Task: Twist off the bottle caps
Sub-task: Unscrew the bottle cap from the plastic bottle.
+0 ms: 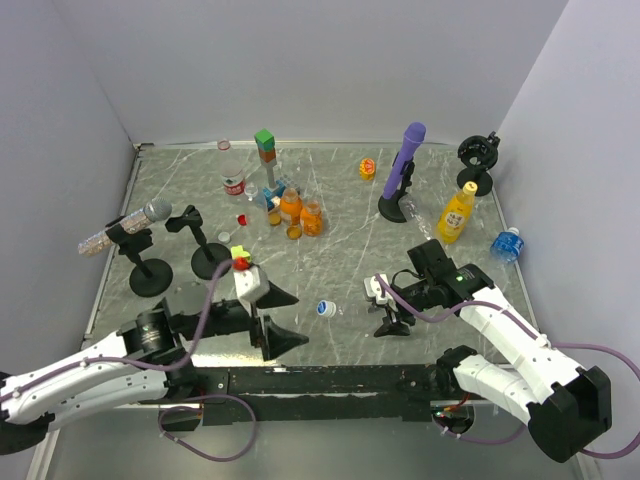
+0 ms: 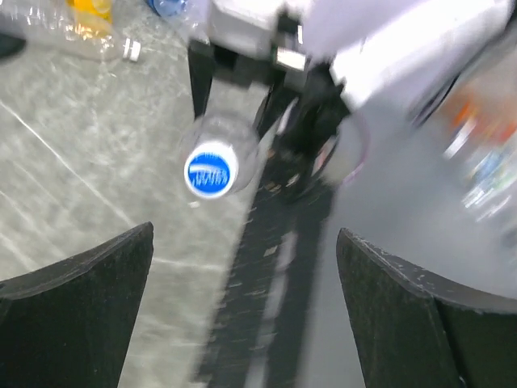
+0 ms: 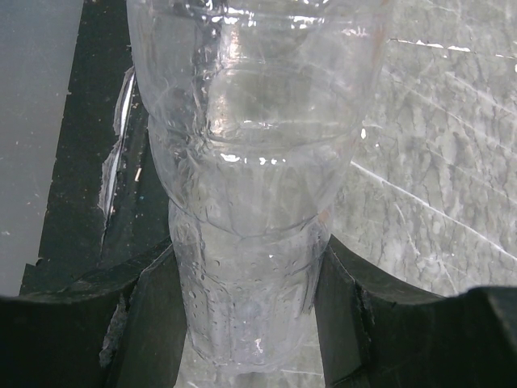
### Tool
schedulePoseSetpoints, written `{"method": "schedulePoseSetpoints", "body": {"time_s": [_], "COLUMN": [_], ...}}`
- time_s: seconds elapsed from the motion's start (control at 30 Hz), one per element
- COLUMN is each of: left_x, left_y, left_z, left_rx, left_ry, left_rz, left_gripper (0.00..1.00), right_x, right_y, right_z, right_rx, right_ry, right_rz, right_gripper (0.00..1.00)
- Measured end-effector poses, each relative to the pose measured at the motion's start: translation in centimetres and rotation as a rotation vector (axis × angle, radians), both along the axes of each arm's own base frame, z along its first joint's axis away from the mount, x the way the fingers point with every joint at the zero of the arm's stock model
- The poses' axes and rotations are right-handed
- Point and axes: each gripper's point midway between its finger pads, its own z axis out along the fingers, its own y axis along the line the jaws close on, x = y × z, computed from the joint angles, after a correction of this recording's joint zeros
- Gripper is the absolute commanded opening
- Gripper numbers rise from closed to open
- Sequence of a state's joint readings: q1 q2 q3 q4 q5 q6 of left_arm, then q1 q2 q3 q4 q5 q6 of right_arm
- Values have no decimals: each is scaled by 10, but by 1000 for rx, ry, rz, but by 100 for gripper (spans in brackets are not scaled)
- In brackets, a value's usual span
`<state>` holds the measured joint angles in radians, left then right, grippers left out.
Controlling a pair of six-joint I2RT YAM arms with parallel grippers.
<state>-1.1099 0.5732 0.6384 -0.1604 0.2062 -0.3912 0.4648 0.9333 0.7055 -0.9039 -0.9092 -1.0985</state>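
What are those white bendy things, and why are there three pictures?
They are two robot arms bolted to a grey marbled table. One picture looks down from above; the other two come from little cameras on each arm's wrist. Each arm ends in a two-fingered grabbing tool. The right tool is squeezing a clear plastic bottle. The left tool is wide open and holds nothing; it faces that bottle's small round blue cap. Farther back stand a yellow juice bottle, a purple microphone on a black stand and a stack of green and orange blocks.
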Motion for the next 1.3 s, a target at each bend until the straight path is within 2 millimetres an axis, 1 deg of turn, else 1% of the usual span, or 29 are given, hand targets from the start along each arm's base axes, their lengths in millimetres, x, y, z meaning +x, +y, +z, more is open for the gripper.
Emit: {"method": "schedulePoseSetpoints", "body": {"time_s": [0.1, 0.17, 0.27, 0.37, 0.5, 0.57, 0.67, 0.77, 0.87, 0.93, 1.1, 1.17, 1.27, 1.3], "left_x": [1, 5, 15, 21, 22, 22, 21, 22, 22, 23, 25, 26, 28, 27], "left_y": [-4, -10, -24, -35, -43, -46, -48, -49, -50, -50, -51, -51, -51, -51], "left_z": [-24, -33, -37, -39, -40, -40, -37, -32, -28, -27, -34, -35, -36, -36], "left_rx": [60, 100, 132, 148, 143, 138, 122, 104, 90, 84, 98, 101, 101, 100], "left_ry": [-176, -258, -358, -410, -446, -454, -462, -470, -475, -475, -445, -436, -427, -420], "left_rz": [-70, -100, -126, -144, -168, -177, -187, -184, -182, -182, -187, -186, -183, -184], "left_gripper": [97, 97, 97, 99, 88, 84, 84, 81, 74, 68, 52, 45, 28, 24], "right_x": [0, 0, 0, 1, 1, 1, 2, 2, 2, 2, 2, 2, 2, 2], "right_y": [0, -1, -1, -1, -2, -2, -2, -2, -2, -2, -2, -2, -2, -2], "right_z": [0, -1, -1, -1, -1, -1, -1, -1, -1, -1, -1, -1, -1, -1], "right_rx": [1, 1, 2, 2, 2, 3, 3, 3, 3, 3, 4, 4, 4, 4], "right_ry": [0, 0, -2, -5, -6, -6, -8, -9, -10, -10, -10, -10, -10, -11], "right_rz": [-3, -4, -5, -5, -7, -7, -6, -6, -4, -4, -4, -4, -4, -4], "right_gripper": [16, 16, 16, 16, 16, 16, 16, 16, 16, 16, 16, 16, 16, 16]}}
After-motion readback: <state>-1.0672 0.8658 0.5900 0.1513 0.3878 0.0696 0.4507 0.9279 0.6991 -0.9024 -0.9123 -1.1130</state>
